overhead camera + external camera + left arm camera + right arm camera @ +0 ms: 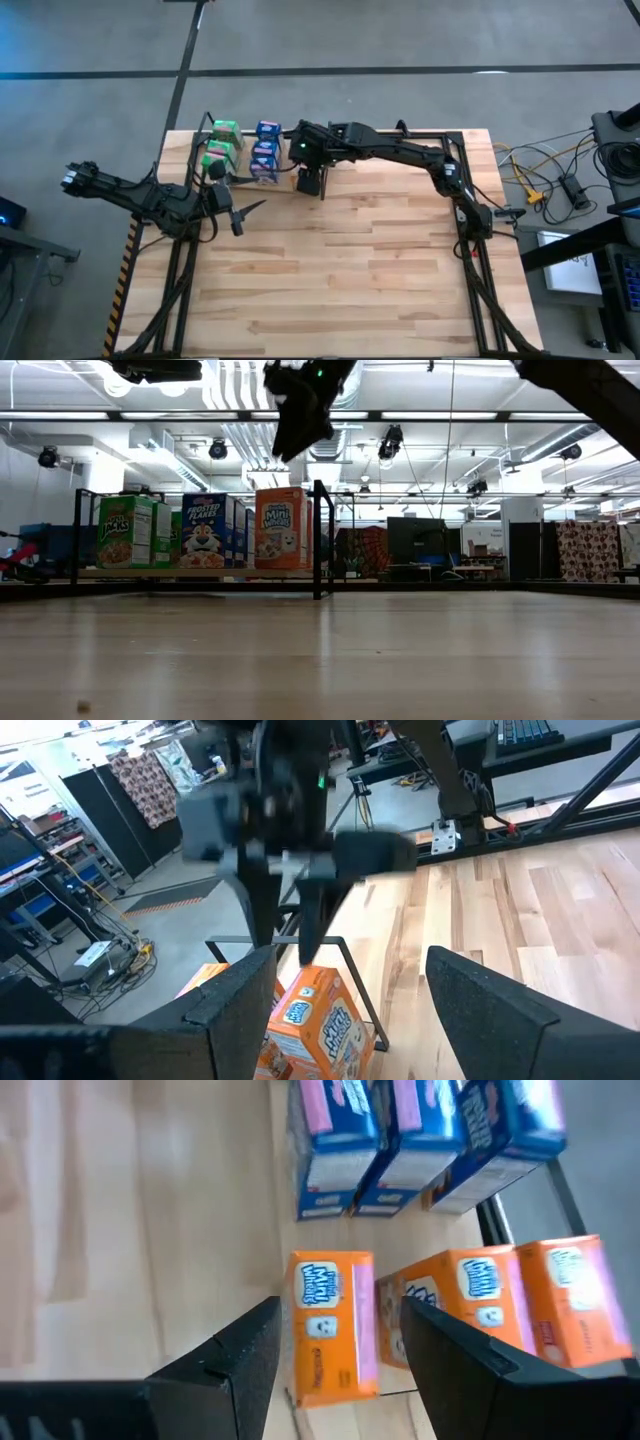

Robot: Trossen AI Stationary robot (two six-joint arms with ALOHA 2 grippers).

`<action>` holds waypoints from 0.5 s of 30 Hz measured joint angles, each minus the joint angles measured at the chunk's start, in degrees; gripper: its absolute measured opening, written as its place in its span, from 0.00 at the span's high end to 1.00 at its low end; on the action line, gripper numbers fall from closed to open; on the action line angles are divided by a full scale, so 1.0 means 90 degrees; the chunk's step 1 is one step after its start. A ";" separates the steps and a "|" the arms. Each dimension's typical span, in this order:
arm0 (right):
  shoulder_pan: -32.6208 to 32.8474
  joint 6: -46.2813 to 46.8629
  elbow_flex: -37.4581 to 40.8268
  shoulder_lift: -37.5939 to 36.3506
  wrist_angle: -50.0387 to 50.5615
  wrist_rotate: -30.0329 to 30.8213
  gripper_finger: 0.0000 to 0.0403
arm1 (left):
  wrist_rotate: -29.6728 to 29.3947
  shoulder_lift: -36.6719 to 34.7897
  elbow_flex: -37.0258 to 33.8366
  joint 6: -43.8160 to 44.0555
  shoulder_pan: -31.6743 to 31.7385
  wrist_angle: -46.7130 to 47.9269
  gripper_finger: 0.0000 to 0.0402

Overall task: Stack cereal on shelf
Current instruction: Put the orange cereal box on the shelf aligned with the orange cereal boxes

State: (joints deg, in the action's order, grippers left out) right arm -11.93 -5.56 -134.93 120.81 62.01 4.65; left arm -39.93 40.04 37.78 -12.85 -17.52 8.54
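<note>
The shelf (345, 131) runs along the table's (340, 270) far edge. On its left part the cereal boxes (250, 150) stand in rows running from the far edge inward: one row nearest the far left corner, a second row just right of it, a third row right of that, beside the upright divider rod (318, 540). The right gripper (310, 182) hangs over that third row. The left gripper (240, 212) sits near the left edge, in front of the boxes.

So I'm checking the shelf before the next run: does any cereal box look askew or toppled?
Nothing stands out. The green boxes, blue boxes and orange boxes stand upright in rows on the shelf. The right tool hangs open above the orange ones.
</note>
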 joint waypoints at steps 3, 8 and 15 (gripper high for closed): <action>0.0116 -0.0050 0.0000 -0.0265 0.0097 -0.0004 0.52 | 0.0001 0.0002 0.0000 0.0001 -0.0002 0.0000 0.40; 0.0486 -0.0228 0.0033 -0.0626 0.0034 -0.0016 0.52 | 0.0007 0.0020 0.0000 0.0066 -0.0007 -0.0003 0.40; 0.1064 -0.0337 0.0642 -0.0969 -0.0135 -0.0016 0.52 | 0.0047 0.0209 0.0000 0.0294 -0.0007 0.0000 0.40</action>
State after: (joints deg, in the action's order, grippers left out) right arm -2.35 -8.59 -129.16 112.09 60.79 4.51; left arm -39.51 41.92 37.78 -10.20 -17.58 8.54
